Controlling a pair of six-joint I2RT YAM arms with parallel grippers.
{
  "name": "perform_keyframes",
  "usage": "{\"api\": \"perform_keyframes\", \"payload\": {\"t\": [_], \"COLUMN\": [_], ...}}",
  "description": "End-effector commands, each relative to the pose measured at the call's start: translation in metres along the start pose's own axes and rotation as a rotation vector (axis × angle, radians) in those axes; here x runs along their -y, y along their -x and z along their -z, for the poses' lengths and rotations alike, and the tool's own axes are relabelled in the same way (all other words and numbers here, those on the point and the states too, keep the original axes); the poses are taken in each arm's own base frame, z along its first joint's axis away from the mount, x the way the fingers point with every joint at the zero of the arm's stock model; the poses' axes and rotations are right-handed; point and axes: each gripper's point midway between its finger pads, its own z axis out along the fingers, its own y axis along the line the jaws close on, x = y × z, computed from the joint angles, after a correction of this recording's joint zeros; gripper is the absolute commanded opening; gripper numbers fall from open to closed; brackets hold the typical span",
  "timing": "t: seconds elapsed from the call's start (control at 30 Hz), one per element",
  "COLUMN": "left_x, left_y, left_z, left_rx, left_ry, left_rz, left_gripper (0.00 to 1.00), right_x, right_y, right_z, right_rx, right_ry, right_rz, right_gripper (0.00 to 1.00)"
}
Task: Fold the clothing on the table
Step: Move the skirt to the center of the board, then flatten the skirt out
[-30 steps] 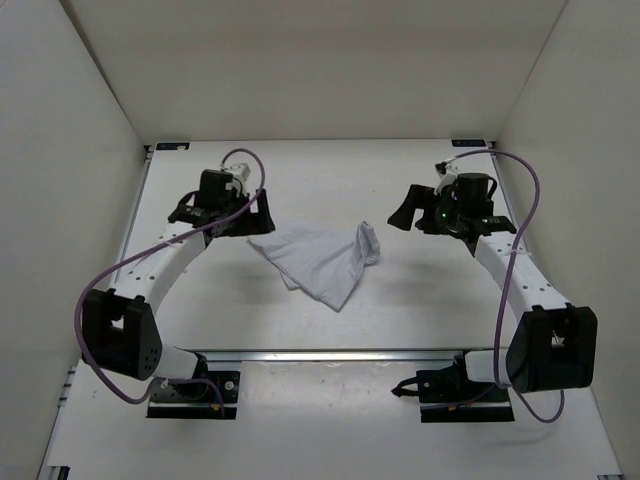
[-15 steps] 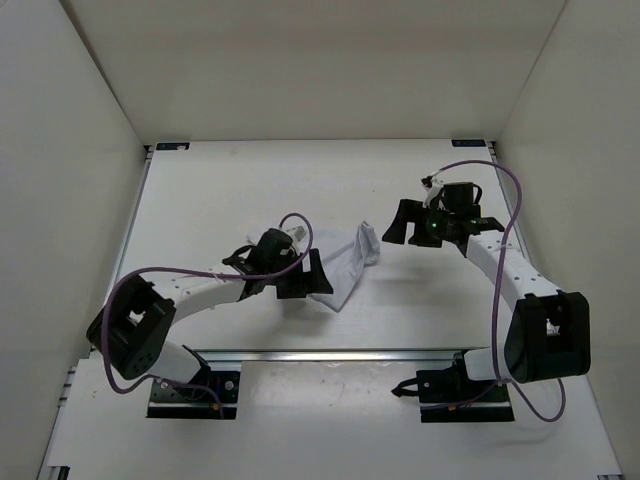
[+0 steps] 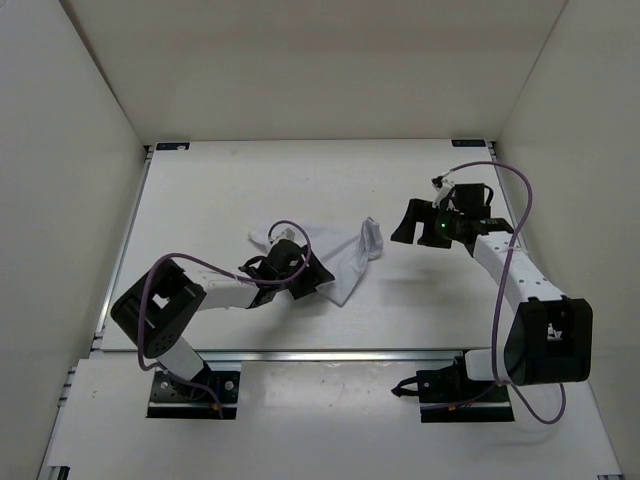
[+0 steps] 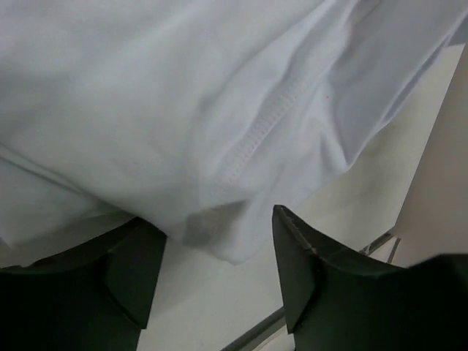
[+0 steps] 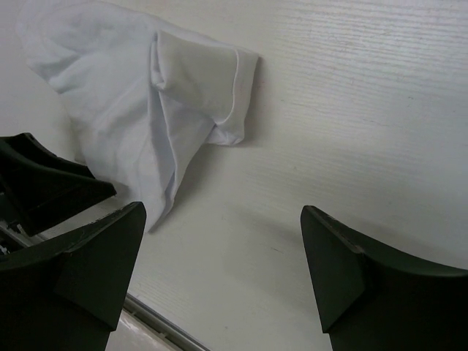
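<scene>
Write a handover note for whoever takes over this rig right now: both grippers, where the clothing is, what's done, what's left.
Left gripper: open, its fingers on either side of the clothing's near hem, not closed on it.
Right gripper: open and empty, over bare table to the right of the clothing, apart from it.
Clothing: a wrinkled, bunched heap mid-table.
Done: no neat fold yet.
Left: grip the hem, spread the clothing flat, then fold it.

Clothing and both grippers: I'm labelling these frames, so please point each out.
clothing [image 3: 345,258], top external view, middle of the visible fabric.
left gripper [image 4: 212,223], left wrist view, midway between its fingertips.
right gripper [image 5: 223,212], right wrist view, midway between its fingertips.
</scene>
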Motion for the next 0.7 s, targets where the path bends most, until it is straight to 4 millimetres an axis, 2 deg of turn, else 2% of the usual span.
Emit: {"api": "perform_keyframes", "payload": {"t": [0.0, 0.1, 0.13, 0.17, 0.2, 0.27, 0.3, 0.33, 0.4, 0.43, 0.5, 0.67], "left_x": [-0.039, -0.043, -0.038, -0.04, -0.036, -0.026, -0.021, -0.026, -0.02, -0.014, -0.019, -0.024], "left_y": [0.012, 0.018, 0.023, 0.027, 0.033, 0.059, 0.077, 0.086, 0.104, 0.109, 0.116, 0.107], "left_z": [-0.014, -0.019, -0.017, -0.014, -0.01, 0.0, 0.008, 0.017, 0.029, 0.034, 0.038, 0.04], "left_rx": [0.083, 0.083, 0.091, 0.093, 0.105, 0.145, 0.18, 0.195, 0.236, 0.251, 0.26, 0.23], "left_ry": [0.136, 0.171, 0.164, 0.175, 0.175, 0.16, 0.153, 0.176, 0.163, 0.142, 0.142, 0.132], "left_rz": [0.043, 0.037, 0.032, 0.018, 0.011, -0.021, -0.031, -0.042, -0.052, -0.045, -0.033, -0.014], "left_gripper": [0.67, 0.26, 0.2, 0.06, 0.0, 0.0, 0.0, 0.0, 0.0, 0.0, 0.0, 0.0], "right_x": [-0.006, -0.003, -0.002, -0.004, -0.003, -0.005, -0.003, -0.008, -0.011, -0.015, -0.009, -0.013], "right_y": [0.019, 0.025, 0.026, 0.027, 0.029, 0.036, 0.031, 0.037, 0.03, 0.027, 0.012, -0.018], "right_z": [0.014, 0.018, 0.018, 0.02, 0.02, 0.022, 0.019, 0.017, 0.007, 0.002, -0.012, -0.037], "right_rx": [0.076, 0.095, 0.094, 0.097, 0.105, 0.127, 0.116, 0.136, 0.127, 0.124, 0.087, -0.028], "right_ry": [0.022, 0.01, 0.004, 0.006, 0.004, 0.013, 0.019, 0.033, 0.037, 0.043, 0.014, 0.07], "right_rz": [0.049, 0.056, 0.061, 0.065, 0.073, 0.073, 0.053, 0.067, 0.063, 0.072, 0.038, -0.145], "right_gripper": [0.84, 0.84, 0.84, 0.84, 0.84, 0.84, 0.84, 0.84, 0.83, 0.83, 0.82, 0.74]}}
